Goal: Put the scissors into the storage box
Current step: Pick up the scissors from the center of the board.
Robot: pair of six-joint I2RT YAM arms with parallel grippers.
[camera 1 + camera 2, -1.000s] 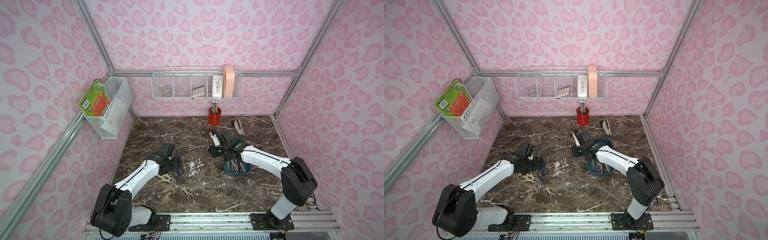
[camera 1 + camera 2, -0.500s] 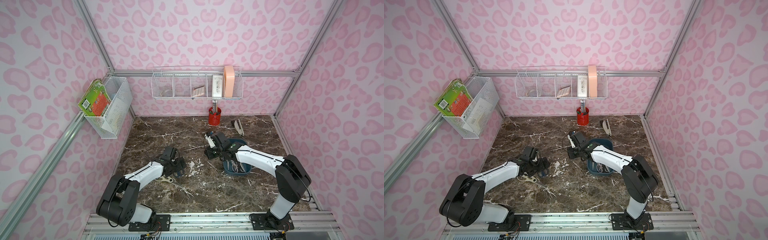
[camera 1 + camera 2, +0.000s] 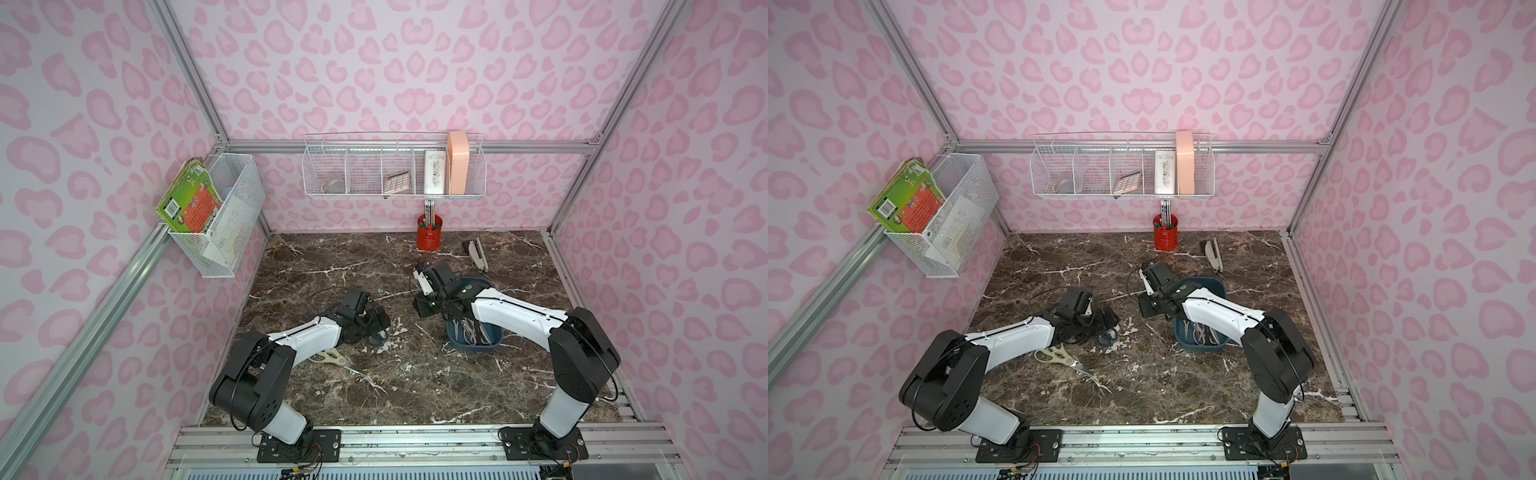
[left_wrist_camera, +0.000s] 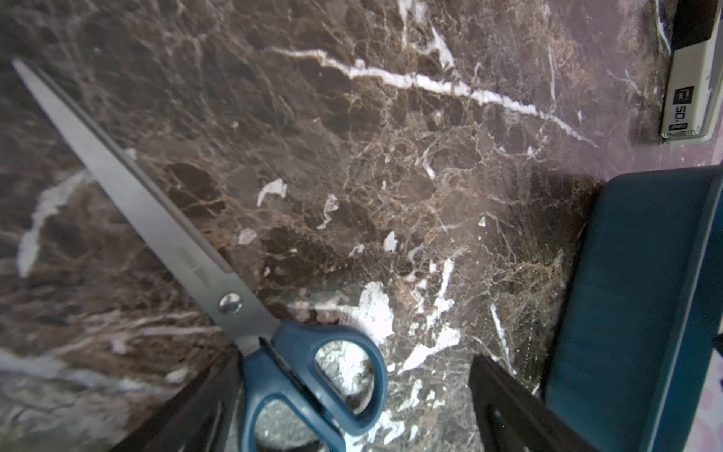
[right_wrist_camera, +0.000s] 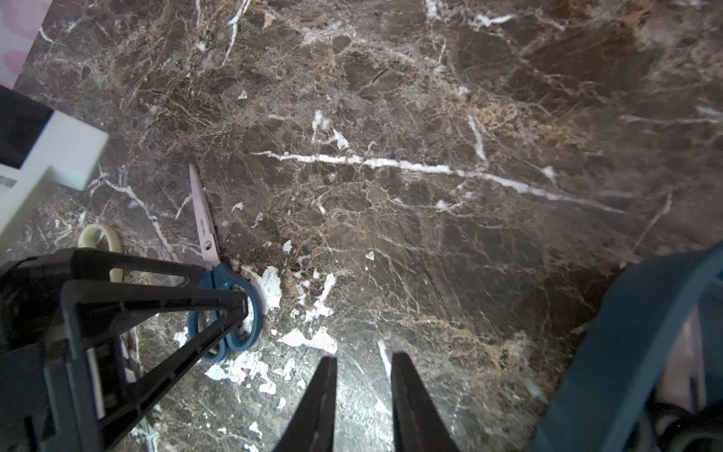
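A navy-handled pair of scissors (image 3: pixel 376 335) (image 3: pixel 1106 336) (image 4: pixel 313 375) (image 5: pixel 207 235) lies flat on the marble. My left gripper (image 3: pixel 380 322) (image 3: pixel 1108 322) (image 4: pixel 352 391) is low over it and open. Its jaws stand wide on either side of the handle loops. Cream-handled shears (image 3: pixel 332 357) (image 3: pixel 1054 355) lie beside my left forearm. The teal storage box (image 3: pixel 473 348) (image 3: pixel 1200 348) (image 4: pixel 641 293) (image 5: pixel 626 332) holds several scissors (image 3: pixel 469 330). My right gripper (image 3: pixel 419 309) (image 3: pixel 1144 309) (image 5: pixel 365 391) hovers left of the box, open by a narrow gap with nothing in it.
A red pen cup (image 3: pixel 430 235) and a white-grey stapler (image 3: pixel 476 251) (image 4: pixel 692 78) stand near the back wall. A wire basket (image 3: pixel 395 174) hangs on the back wall and another (image 3: pixel 224 220) on the left wall. My right forearm crosses above the box.
My left gripper has moved right, and the navy scissors have shifted right with it. The right gripper has shifted slightly left and towards the front, away from the box.
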